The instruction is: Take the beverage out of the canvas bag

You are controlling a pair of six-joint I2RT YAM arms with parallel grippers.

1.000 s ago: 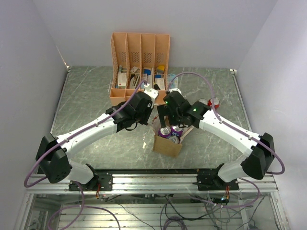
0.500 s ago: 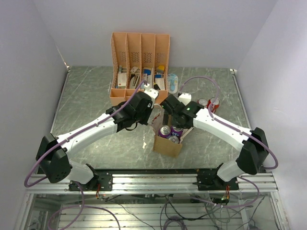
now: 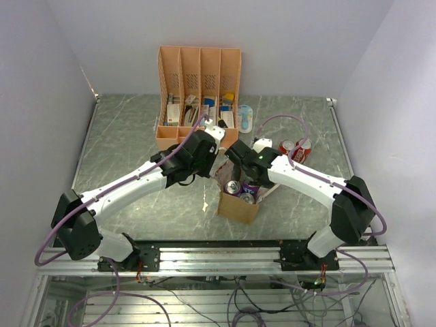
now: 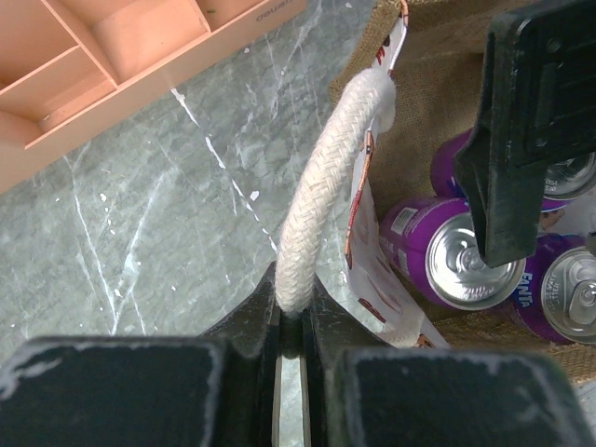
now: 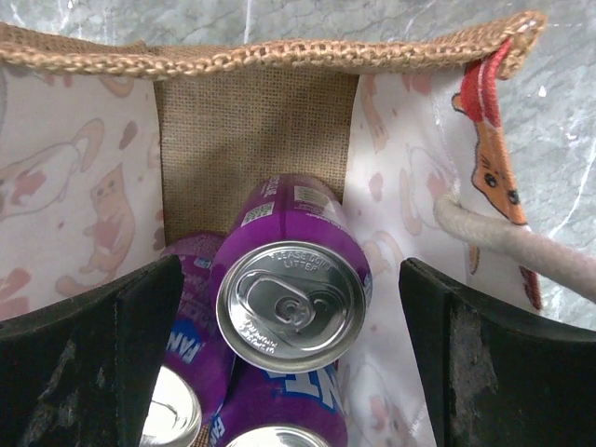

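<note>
While left gripper (image 4: 291, 321) clamps the rope handle (image 4: 326, 196) | right gripper (image 5: 291, 358): jaws spread wide, flanking the topmost purple beverage can (image 5: 293, 303) inside the canvas bag (image 5: 251, 121) | can: rigid, smooth, likely slippery, thin-walled | hold: opposite sides, below rim.

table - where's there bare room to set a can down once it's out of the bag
Widest bare patch: the back left of the table, between its left edge and the pink organizer. Also the back right corner, behind the two red cans. Crowded in the middle, from the organizer to the canvas bag.
</note>
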